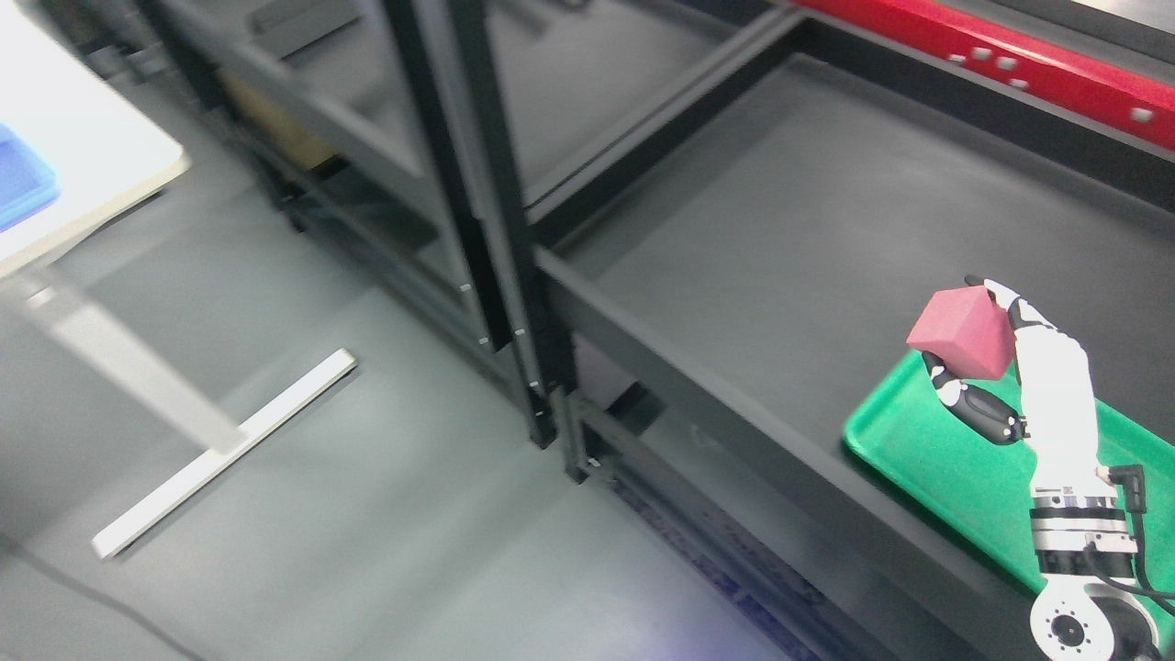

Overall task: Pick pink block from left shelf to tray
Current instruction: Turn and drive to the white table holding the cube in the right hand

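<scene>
Pink block point(962, 332) | in right robot hand point(987, 367) | above green tray point(927, 464); tray cut off

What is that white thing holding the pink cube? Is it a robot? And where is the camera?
Yes, it is a robot. The camera sits on its head and looks down, so you see what it sees. The white and black thing is its right hand, with fingers like yours, curled around a pink block. It holds the block just above a green tray, which lies on a dark shelf. At the far left stands a white table on the grey floor. The other hand is out of the picture.
</scene>
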Tool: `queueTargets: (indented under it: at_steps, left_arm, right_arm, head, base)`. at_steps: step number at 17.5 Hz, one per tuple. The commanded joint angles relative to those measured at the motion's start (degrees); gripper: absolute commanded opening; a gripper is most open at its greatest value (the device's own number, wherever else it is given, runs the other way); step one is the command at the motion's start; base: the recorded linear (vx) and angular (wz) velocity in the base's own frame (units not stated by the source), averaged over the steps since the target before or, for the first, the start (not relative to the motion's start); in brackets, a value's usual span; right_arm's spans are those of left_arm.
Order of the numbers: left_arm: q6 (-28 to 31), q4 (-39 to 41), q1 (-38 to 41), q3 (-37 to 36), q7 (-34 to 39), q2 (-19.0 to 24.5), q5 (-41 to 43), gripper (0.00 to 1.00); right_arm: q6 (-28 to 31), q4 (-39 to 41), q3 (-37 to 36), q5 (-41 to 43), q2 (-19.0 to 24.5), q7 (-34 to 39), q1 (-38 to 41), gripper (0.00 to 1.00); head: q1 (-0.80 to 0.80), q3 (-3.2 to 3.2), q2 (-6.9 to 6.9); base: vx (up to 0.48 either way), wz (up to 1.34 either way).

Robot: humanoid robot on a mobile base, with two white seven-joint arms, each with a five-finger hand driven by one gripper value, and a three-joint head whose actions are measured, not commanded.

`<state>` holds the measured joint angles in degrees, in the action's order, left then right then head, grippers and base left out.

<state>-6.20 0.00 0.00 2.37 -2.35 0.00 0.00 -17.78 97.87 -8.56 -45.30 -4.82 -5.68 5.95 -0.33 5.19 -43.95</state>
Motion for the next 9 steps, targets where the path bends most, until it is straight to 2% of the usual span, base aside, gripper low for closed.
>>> queueTargets:
  at_steps: [1,9]
  left_arm:
    - [-0.04,1.00,-1.76,0.00,-0.02,1.00,0.09,1.00]
    - [-0.04,1.00,-1.76,0.00,-0.02,1.00,0.09,1.00]
  right_arm:
    - [0.29,0.83,-0.94,0.13,0.25,0.41,0.38,0.03]
    - [0.29,0.74,-0.85,0.13,0.25,0.50,0.29,0.03]
  head:
    - [0.00,0.00,0.00]
    - [0.00,0.00,0.00]
  base:
    - [-0.090,0.78]
    - [-0.131,0.92]
